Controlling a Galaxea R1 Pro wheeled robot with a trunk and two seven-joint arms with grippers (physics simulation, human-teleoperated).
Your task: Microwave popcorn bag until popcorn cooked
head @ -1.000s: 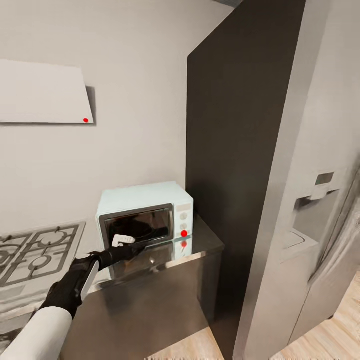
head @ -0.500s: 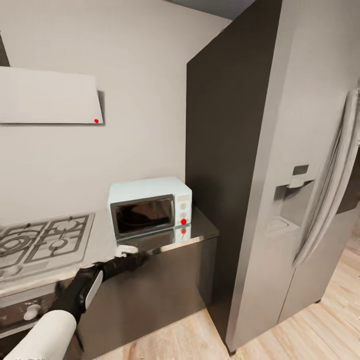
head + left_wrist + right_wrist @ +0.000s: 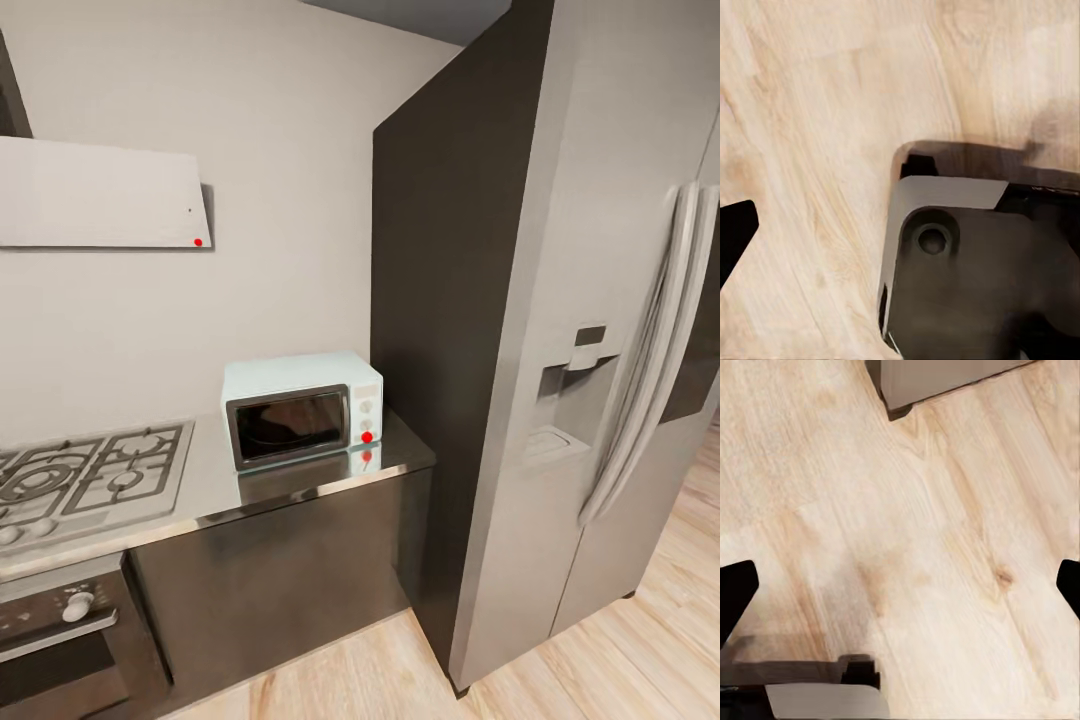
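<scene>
The pale mint-blue microwave (image 3: 300, 408) stands on the grey steel countertop (image 3: 215, 485), against the wall and beside the tall dark panel. Its dark glass door is closed, and a red dot (image 3: 367, 436) marks the right-hand knob panel. The popcorn bag and the popcorn are out of view. In the left wrist view my left gripper (image 3: 900, 232) points down at the wooden floor, with one black fingertip (image 3: 735, 232) at the frame's edge and the robot's dark base (image 3: 967, 285) under it. My right gripper (image 3: 900, 600) hangs open over the floor, fingertips (image 3: 735, 596) far apart, nothing between them.
A gas hob (image 3: 90, 475) lies left of the microwave, with a steel oven (image 3: 60, 640) under it and a range hood (image 3: 100, 195) above. A large steel fridge (image 3: 600, 350) stands on the right. Wooden floor (image 3: 640, 640) lies in front of the counter.
The head view has pulled back from the counter and widened. My left arm, which reached towards the microwave door, has dropped out of the head view.
</scene>
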